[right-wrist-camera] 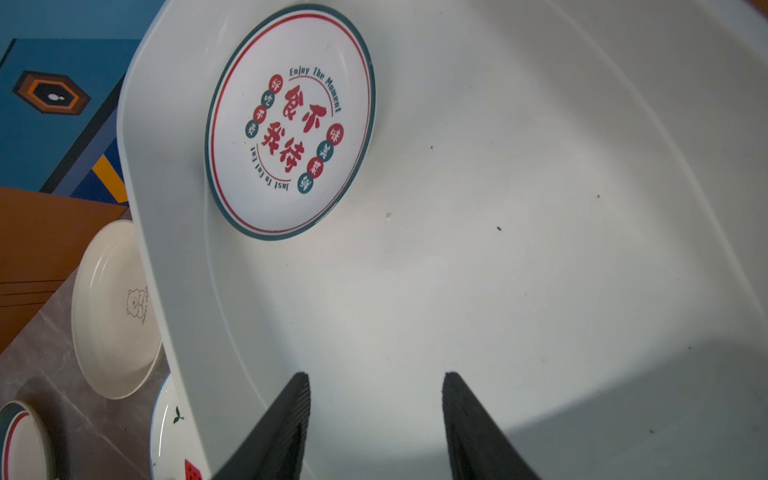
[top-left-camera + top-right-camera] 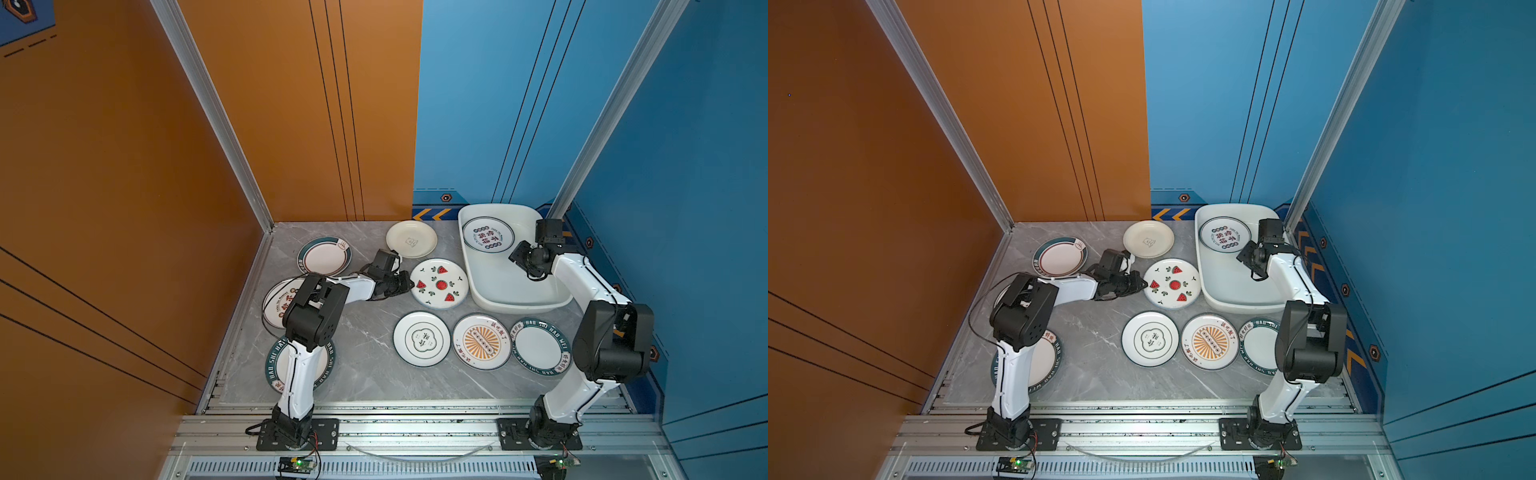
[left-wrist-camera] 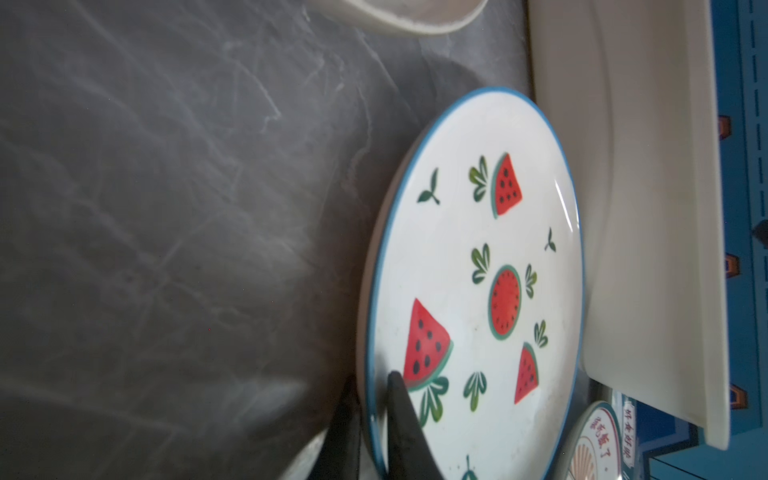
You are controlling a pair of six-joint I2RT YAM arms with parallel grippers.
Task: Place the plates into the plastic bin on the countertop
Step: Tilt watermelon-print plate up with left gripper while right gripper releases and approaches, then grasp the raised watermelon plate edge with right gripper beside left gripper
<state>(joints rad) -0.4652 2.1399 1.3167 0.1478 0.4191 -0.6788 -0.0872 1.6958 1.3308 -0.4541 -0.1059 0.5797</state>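
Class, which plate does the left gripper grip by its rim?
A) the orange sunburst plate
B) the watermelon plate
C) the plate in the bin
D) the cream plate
B: the left wrist view shows the left gripper shut across the rim of the watermelon plate.

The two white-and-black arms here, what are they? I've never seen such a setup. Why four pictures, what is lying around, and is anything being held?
They are two robot arms bolted to a rail, each ending in a two-fingered hand. Two pictures look down from above on the whole scene; the other two come from a camera on each arm's wrist. On the grey countertop lie round plates, and a white plastic bin already holds a red-lettered plate. The left hand is shut on the rim of the watermelon plate, right beside the bin. The right hand hangs open and empty over the bin.
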